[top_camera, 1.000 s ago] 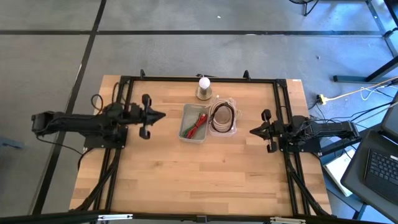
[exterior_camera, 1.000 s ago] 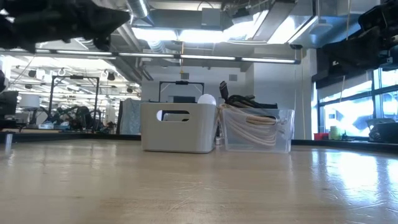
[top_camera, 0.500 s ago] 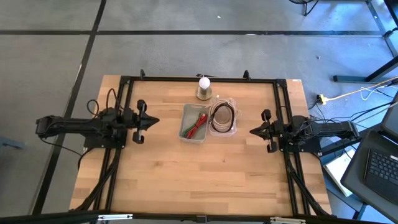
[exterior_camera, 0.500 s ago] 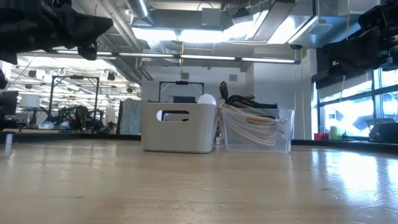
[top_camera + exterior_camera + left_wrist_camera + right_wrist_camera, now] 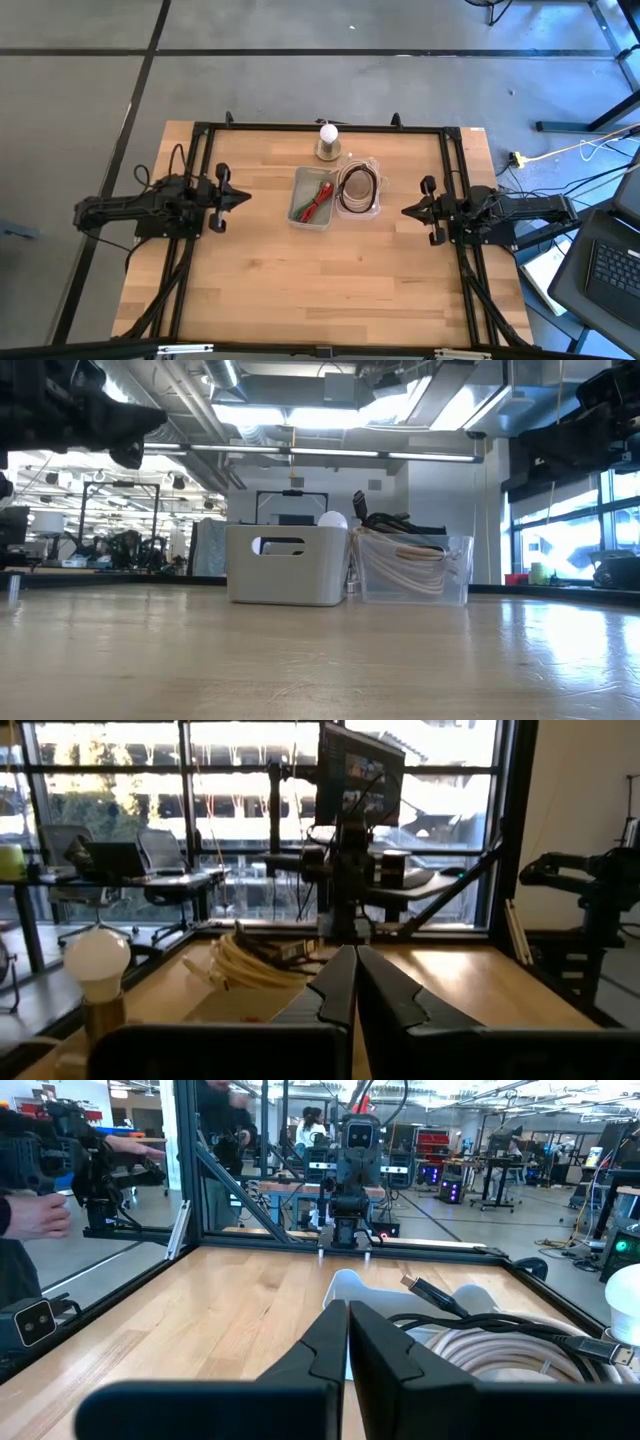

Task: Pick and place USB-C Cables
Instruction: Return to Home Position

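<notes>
The left gripper (image 5: 243,197) is seen with its two fingers (image 5: 338,990) pressed flat together and nothing held between them. It is raised above the wooden table (image 5: 330,290), well to the left of the gray bin (image 5: 296,200), with its tip aimed at that bin. The right gripper (image 5: 405,211) is likewise pinched closed and empty. It is held off the gray bin's opposite side, out past the transparent bin (image 5: 378,195), and is pointed back toward both. In its own wrist view its fingers (image 5: 330,1345) are shown meeting in a narrow wedge.

The USB-C cables in view are gathered in the two bins, which are set touching side by side near the middle of the table. A red bundle (image 5: 322,195) and a green bundle (image 5: 304,208) are seen lying inside the gray bin. The cream-white coils (image 5: 357,198) are stacked in the transparent bin on the gray bin's right, with the black loop (image 5: 356,178) laid over them. From table height, the coils are seen through the clear wall and the black loop is seen rising above the rim.

A white ball on a round metal base (image 5: 328,138) is stood just behind the gray bin, toward the table's far edge. Beyond the table, on the gray bin's left-arm side, a person's hand (image 5: 35,1215) is caught in the right wrist view.
</notes>
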You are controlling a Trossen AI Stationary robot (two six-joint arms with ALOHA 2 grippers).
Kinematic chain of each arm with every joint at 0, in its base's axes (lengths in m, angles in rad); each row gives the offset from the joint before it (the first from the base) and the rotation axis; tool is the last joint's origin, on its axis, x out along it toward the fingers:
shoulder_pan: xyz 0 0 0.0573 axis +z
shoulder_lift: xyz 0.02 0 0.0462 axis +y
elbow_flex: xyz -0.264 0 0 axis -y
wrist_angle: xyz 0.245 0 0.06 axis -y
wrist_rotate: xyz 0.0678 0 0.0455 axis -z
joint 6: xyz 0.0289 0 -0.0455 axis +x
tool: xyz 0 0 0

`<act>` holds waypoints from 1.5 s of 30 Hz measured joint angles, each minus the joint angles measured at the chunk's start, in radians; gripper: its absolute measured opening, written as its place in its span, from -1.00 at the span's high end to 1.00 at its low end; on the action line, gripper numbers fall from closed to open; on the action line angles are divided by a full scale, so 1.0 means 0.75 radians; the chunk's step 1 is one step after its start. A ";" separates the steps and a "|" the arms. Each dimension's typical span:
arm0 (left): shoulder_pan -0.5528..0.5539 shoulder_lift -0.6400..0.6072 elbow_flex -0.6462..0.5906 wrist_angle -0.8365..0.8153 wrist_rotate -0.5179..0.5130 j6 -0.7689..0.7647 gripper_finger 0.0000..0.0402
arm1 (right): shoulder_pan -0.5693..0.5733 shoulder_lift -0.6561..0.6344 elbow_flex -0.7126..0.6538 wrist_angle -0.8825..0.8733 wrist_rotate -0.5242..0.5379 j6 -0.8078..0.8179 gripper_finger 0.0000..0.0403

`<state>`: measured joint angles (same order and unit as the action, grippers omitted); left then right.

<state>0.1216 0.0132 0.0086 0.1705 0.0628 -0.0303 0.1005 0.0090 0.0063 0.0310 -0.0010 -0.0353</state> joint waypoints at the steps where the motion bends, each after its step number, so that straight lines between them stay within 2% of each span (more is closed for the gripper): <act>1: 0.001 -0.010 0.000 -0.031 0.000 0.001 0.97 | 0.000 0.000 0.000 0.000 0.000 0.000 0.91; 8: 0.001 -0.017 0.000 -0.195 0.014 0.012 0.98 | 0.000 0.000 0.000 0.000 0.000 0.000 0.91; 14: 0.001 -0.018 0.000 -0.198 -0.003 0.258 0.97 | 0.000 0.000 0.000 0.000 -0.001 0.000 0.91; 20: 0.001 -0.018 0.000 -0.216 -0.081 0.101 0.97 | 0.000 0.000 0.000 0.000 0.000 0.000 0.91; 45: 0.001 -0.018 -0.001 -0.194 -0.088 0.093 0.97 | 0.000 0.000 0.000 0.000 -0.001 0.000 0.91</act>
<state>0.1223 -0.0002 0.0082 0.0250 -0.0032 0.0395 0.1005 0.0090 0.0063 0.0308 -0.0013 -0.0350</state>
